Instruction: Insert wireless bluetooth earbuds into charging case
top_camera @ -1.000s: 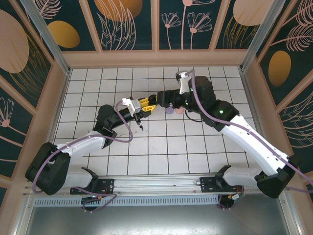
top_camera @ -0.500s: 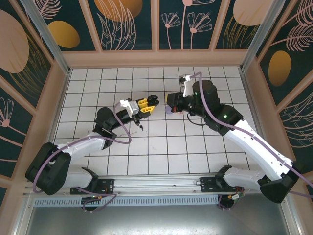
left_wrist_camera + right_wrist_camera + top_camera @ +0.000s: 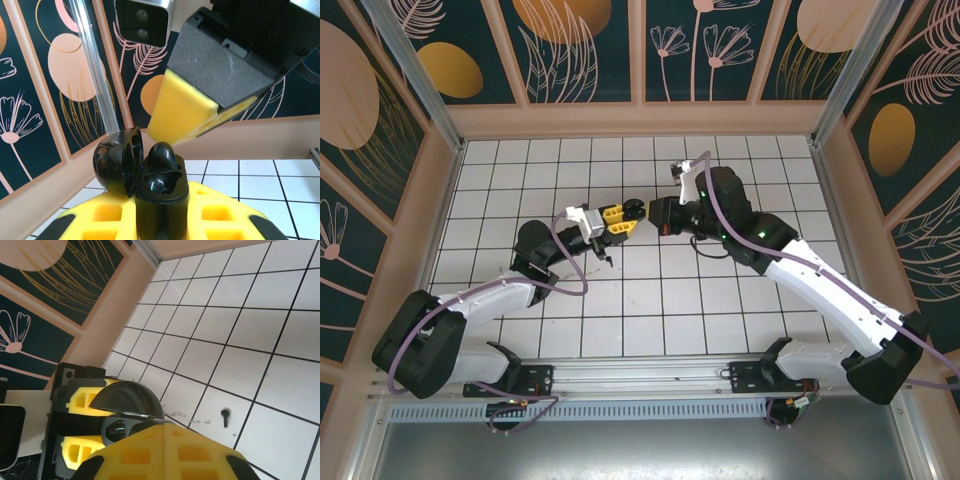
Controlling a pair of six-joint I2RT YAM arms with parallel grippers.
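My left gripper [image 3: 618, 216] is shut on a black charging case [image 3: 634, 211], held above the tiles with its lid [image 3: 116, 161] swung open. One black earbud [image 3: 162, 154] sits in the case body [image 3: 161, 200], its rounded head sticking up. My right gripper [image 3: 649, 213] is shut, and its yellow fingers [image 3: 182, 107] reach in at a slant just above that earbud. In the right wrist view the shut right gripper [image 3: 164, 427] is against the case under the lid [image 3: 127, 397]. A second black earbud [image 3: 607, 262] lies loose on the tiles [image 3: 225, 416].
The white tiled floor [image 3: 650, 310] is ringed by a low peach wall [image 3: 640, 121] and patterned panels. Both arms meet at the middle of the floor. Open tiles stretch in front of them and to the back.
The right gripper has gone from open to shut. It drew back to the right from the case, then came left again to its mouth. The left arm and case stayed put.
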